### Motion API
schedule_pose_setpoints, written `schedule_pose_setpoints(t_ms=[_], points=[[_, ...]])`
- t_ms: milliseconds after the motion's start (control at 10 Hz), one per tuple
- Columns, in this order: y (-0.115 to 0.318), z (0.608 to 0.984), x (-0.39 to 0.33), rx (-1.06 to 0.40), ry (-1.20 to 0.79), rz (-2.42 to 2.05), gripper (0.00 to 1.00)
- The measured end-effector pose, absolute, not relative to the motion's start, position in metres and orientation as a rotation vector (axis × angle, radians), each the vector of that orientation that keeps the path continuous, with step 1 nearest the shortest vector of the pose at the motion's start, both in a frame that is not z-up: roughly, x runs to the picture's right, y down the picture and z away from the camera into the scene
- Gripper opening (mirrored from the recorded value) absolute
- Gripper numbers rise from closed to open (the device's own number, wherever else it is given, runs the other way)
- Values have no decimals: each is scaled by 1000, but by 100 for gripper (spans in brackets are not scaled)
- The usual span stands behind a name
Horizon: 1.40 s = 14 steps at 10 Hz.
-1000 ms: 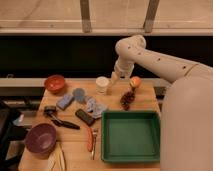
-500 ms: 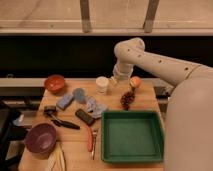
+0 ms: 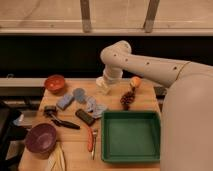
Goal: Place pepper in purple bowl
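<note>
Pepper (image 3: 90, 139) beside tray (image 3: 131, 113), gripper (image 3: 106, 79) perhaps over cup (image 3: 102, 89)

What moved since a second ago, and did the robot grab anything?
The arm swung toward the orange bowl, so the gripper now hangs over the back of the table, between that bowl and the grapes. It grabbed nothing. The pepper, the purple bowl and the rest stayed put.

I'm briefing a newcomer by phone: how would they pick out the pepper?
Find the green tray at the front right of the table; the pepper lies just off its left wall. The gripper hangs far from it, by the white cup. Only the pepper is slim, long and red-orange.
</note>
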<state>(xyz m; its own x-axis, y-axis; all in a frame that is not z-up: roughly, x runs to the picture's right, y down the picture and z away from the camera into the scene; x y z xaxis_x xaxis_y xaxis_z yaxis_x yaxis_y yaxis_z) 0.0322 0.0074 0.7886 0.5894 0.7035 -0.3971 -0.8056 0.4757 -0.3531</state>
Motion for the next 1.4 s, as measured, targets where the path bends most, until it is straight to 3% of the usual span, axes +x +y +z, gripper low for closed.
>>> schedule_pose_setpoints(t_ms=[400, 1000, 1400], points=[[71, 760, -45, -588, 170, 834, 62], [80, 763, -53, -614, 184, 812, 62], [128, 762, -84, -695, 210, 737, 62]])
